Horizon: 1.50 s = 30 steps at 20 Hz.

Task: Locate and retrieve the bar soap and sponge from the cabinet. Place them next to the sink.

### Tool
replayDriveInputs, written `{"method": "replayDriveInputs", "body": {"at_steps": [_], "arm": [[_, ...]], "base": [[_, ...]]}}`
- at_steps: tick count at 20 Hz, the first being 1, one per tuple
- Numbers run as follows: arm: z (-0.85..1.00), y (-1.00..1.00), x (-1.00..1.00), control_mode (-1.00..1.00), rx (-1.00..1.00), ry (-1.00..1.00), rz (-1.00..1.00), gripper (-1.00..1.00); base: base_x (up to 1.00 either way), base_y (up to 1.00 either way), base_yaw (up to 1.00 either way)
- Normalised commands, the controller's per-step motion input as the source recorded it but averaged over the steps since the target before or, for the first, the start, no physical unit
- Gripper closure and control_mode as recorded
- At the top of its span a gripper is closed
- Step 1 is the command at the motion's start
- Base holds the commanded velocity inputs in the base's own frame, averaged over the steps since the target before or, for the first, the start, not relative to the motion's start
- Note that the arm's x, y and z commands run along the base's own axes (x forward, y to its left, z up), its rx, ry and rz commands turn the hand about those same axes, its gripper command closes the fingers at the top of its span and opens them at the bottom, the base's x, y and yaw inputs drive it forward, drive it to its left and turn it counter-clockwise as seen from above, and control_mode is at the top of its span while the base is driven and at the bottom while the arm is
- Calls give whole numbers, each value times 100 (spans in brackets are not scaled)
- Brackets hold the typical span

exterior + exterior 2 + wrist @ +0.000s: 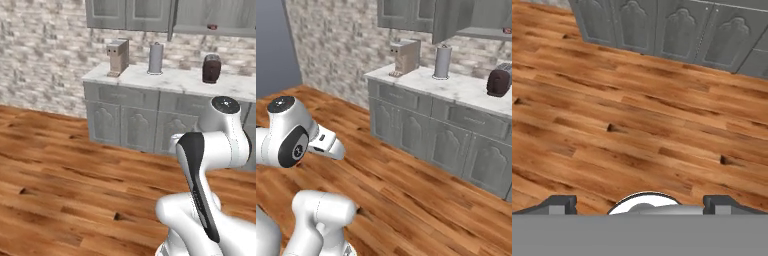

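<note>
Two claw (640, 202) fingertips stand wide apart, empty, over the wood floor (637, 125). Bar soap (212, 27) lies on the open cabinet (220, 20) shelf above the desk (170, 80); toaster (211, 68) below it.

Open wood-plank floor (637, 125) ahead, nothing standing on it. Carved grey base cabinets (677, 32) wall off 12 o'clock. On the white marble counter (175, 80): tan boxy coffee machine (117, 56) at 11, grey paper-towel roll (155, 58) at 12, dark brown toaster (211, 68) at 1, gaps between. Grey wall cabinet's open door (448, 20) juts out above.
</note>
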Motion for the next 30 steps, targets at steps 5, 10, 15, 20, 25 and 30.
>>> {"method": "replayDriveInputs", "body": {"at_steps": [5,10,15,20,25,30], "arm": [[0,0,0,100,0,0,0,-100],[0,0,0,100,0,0,0,-100],[0,0,0,100,0,0,0,-100],[0,0,0,100,0,0,0,-100],[0,0,0,100,0,0,0,-100],[0,0,0,100,0,0,0,-100]], "base": [[3,-19,-38],[12,-20,-36],[9,-16,-20],[17,0,1],[70,-18,6],[66,-31,-5]]}}
